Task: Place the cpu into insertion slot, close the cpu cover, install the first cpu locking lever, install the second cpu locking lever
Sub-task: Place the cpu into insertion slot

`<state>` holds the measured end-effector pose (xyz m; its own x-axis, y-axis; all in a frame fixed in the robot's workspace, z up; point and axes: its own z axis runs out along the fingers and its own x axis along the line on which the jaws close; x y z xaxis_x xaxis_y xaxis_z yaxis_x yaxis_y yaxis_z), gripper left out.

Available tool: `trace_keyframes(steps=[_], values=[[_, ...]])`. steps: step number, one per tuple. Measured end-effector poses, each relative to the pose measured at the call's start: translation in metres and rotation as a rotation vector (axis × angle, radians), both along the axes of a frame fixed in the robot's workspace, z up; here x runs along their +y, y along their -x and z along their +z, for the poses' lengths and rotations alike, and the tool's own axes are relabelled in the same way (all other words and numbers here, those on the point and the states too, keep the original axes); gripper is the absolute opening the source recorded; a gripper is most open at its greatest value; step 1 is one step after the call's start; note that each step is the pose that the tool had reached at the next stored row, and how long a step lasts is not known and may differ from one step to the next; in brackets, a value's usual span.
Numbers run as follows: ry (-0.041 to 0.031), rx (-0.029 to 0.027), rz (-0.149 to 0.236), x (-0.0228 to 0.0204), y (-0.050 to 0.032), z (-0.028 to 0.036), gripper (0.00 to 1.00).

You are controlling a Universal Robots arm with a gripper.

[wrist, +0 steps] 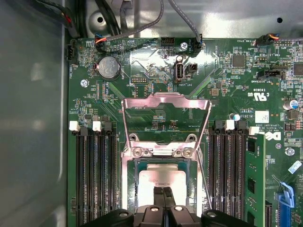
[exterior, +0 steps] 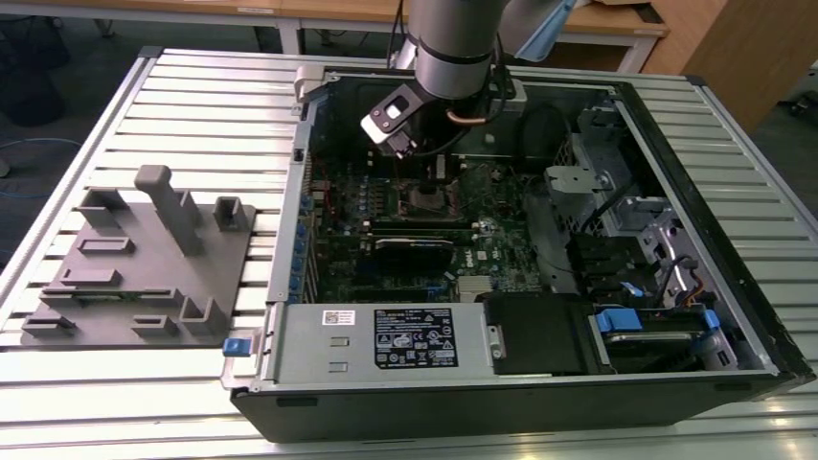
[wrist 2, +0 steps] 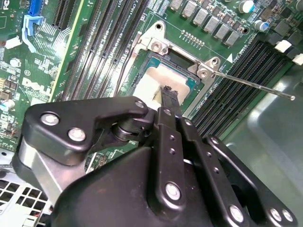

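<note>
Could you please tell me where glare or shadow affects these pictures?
Second wrist view: glare washes the top of the cpu almost white. First wrist view: the light is even, with a soft sheen on the grey case wall. Exterior view: the motherboard lies in shade, while the slatted table is bright.

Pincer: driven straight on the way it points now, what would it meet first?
Most likely the cpu, whose silver top lies in the insertion slot directly ahead of the pincer. The cpu cover stands open, off that line. The gap left is hard to judge.
</note>
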<state>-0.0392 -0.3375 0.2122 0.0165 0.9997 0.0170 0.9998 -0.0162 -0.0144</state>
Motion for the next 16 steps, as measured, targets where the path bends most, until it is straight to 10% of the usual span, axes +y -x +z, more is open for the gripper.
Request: trace_keyframes(steps=[16], values=[[-0.0002, -0.0017, 0.001, -0.0001, 0.0000, -0.0062, 0.11]])
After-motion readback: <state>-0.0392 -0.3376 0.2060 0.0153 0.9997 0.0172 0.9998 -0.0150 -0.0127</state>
